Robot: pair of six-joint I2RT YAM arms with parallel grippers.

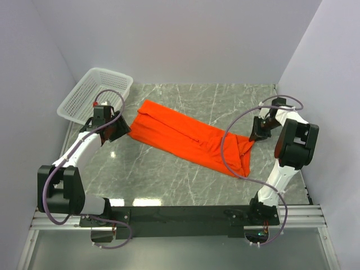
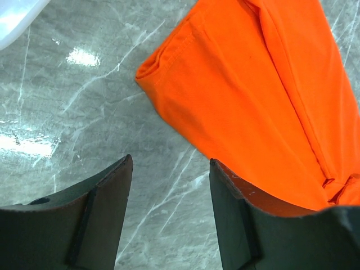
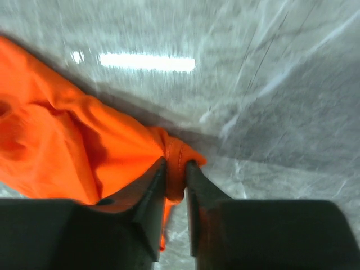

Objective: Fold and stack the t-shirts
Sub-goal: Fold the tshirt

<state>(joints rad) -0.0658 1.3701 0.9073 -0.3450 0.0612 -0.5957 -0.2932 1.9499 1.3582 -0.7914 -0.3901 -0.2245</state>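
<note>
White mesh basket (image 1: pixel 95 93) sits at far-left corner of worktop (image 1: pixel 169 185). Left gripper (image 2: pixel 169 169) is released, jaws apart over bare marble, just beside the left end of the orange-red t-shirt (image 1: pixel 185 138), not touching it. T-shirt lies as a long narrow band, diagonal across mid-worktop, from near basket twd right edge. Right gripper (image 3: pixel 175 169) is clamped on a bunched bit of cloth at the shirt's right end. Est.: lengthwise folds look done; crosswise folds + stacking left. No brand, label or writing legible.
</note>
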